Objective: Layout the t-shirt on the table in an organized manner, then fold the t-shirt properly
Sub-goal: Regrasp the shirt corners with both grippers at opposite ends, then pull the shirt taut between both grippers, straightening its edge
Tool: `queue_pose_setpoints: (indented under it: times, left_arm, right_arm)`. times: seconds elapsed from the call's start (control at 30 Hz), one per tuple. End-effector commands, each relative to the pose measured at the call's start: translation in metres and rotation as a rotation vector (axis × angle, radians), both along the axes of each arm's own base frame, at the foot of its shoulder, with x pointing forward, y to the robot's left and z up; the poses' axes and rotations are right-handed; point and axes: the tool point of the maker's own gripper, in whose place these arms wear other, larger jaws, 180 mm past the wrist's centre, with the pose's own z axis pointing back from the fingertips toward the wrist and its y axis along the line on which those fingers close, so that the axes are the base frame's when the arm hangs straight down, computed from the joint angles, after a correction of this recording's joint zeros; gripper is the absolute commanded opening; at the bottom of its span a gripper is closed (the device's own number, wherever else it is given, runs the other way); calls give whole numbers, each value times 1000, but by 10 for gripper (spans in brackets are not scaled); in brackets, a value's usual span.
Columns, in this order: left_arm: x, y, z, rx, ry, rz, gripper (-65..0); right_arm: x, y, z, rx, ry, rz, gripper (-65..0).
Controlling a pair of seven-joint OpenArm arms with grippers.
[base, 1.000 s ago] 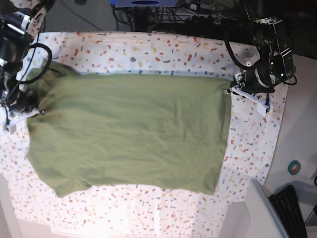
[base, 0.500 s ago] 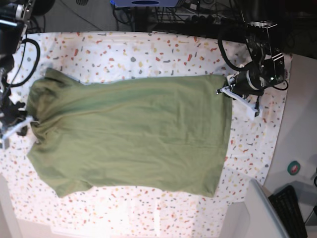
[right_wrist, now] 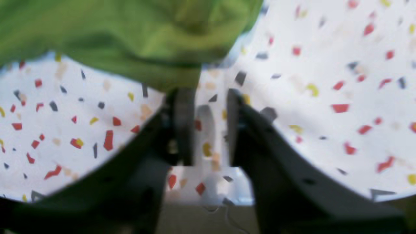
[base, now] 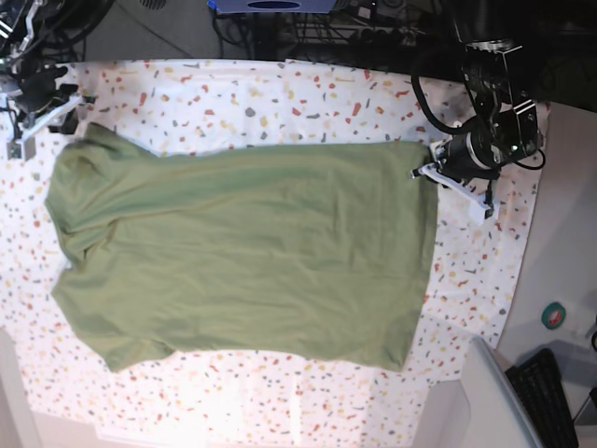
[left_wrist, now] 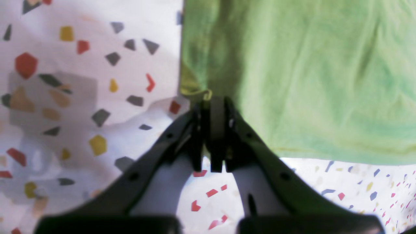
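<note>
The olive-green t-shirt (base: 242, 252) lies spread mostly flat across the speckled table (base: 280, 93), its hem toward the right. My left gripper (base: 427, 173) sits at the shirt's far right corner. In the left wrist view the left gripper (left_wrist: 213, 102) is shut, with a small fold of the t-shirt (left_wrist: 308, 71) hem pinched at its tips. My right gripper (base: 47, 112) hangs over the table's far left corner, just beyond the shirt. In the right wrist view the right gripper (right_wrist: 206, 94) is open with only table (right_wrist: 325, 81) showing between its fingers; the t-shirt (right_wrist: 113, 29) edge lies at its left fingertip.
A plain grey-white surface (base: 569, 252) runs along the right past the cloth's edge, with a tape roll (base: 554, 315), a keyboard (base: 546, 392) and a pale box (base: 485, 401). Cables and dark gear (base: 308, 28) crowd the back edge.
My right gripper has opened, let go of the shirt's left side and moved to the far left corner. The shirt's left part has settled in loose folds. My left gripper has barely moved.
</note>
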Motion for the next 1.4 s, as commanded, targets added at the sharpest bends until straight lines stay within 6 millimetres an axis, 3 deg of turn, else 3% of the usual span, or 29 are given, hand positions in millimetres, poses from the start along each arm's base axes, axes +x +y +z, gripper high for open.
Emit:
queue_pose_setpoints:
  times: [0.0,0.1,0.2,0.43,0.6,0.67,0.7,0.77,0.8,0.93,1.17,1.37]
  left_arm:
    - [9,2,8,4,-35,-4,-650]
    - [10,0,8,2,-36,-8,-650]
    - [11,1,9,2,-38,-7,-650]
    - [10,3,9,5,-37,-1,-650]
    - [9,5,8,9,-34,-1,-650]
    - [9,5,9,10,-34,-1,-650]
    - [9,5,9,10,-34,-1,-650]
    - [9,5,8,12,-33,-1,-650]
    - [9,5,8,12,-33,-1,-650]
    - [9,5,9,9,-34,-2,-650]
    - [9,5,8,10,-32,-3,-650]
    - [9,4,9,11,-33,-5,-650]
  right_arm:
    - [10,-7,6,-9,-31,0,-561]
    - [4,-6,-3,9,5,-3,-474]
    - [11,1,-2,18,-4,8,-378]
    - [19,45,-13,66,21,139,-372]
    - [19,52,-26,97,51,144,-372]
    - [13,50,-33,101,76,143,-389]
    - [11,48,-35,101,89,147,-431]
    - [8,49,-38,107,99,149,-597]
    - [6,50,-38,108,102,151,-650]
    - [-1,56,-32,103,103,163,-650]
    - [0,60,4,41,150,229,-650]
    - [-1,82,11,181,201,253,-650]
